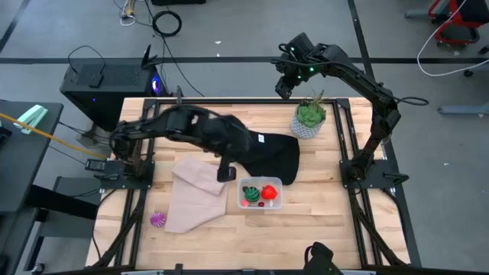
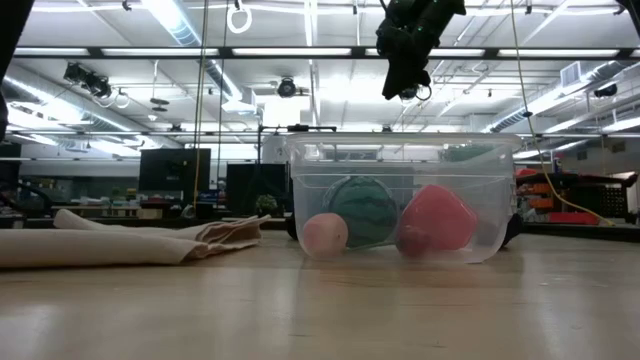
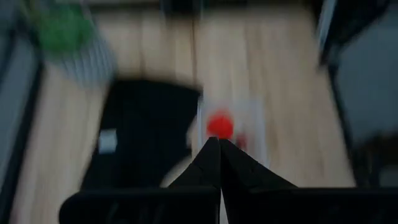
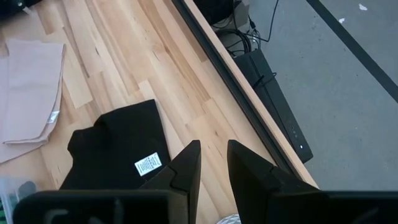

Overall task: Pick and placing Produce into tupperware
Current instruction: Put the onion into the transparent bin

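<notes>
Wooden table (image 1: pixel 321 191): your tupperware (image 1: pixel 261 193) near front holds red piece (image 1: pixel 269 192) and green striped ball (image 1: pixel 250 194). Purple ball (image 1: pixel 158 219) lies outside, beside beige cloth (image 1: pixel 195 195). Left gripper (image 1: pixel 225 174) fingers together, above black cloth (image 1: pixel 263 153). Right gripper (image 1: pixel 283 89) parked rear, fingers slightly apart.

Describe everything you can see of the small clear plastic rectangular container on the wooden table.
The small clear plastic rectangular container has rounded corners and a thicker rim, and stands upright and open, with no lid, on the light wooden table. It sits just in front of the black cloth, to the right of the beige cloth. Inside lie a red toy piece and a dark-green striped ball; the low view also shows a small pale pink piece. No gripper touches it.
</notes>
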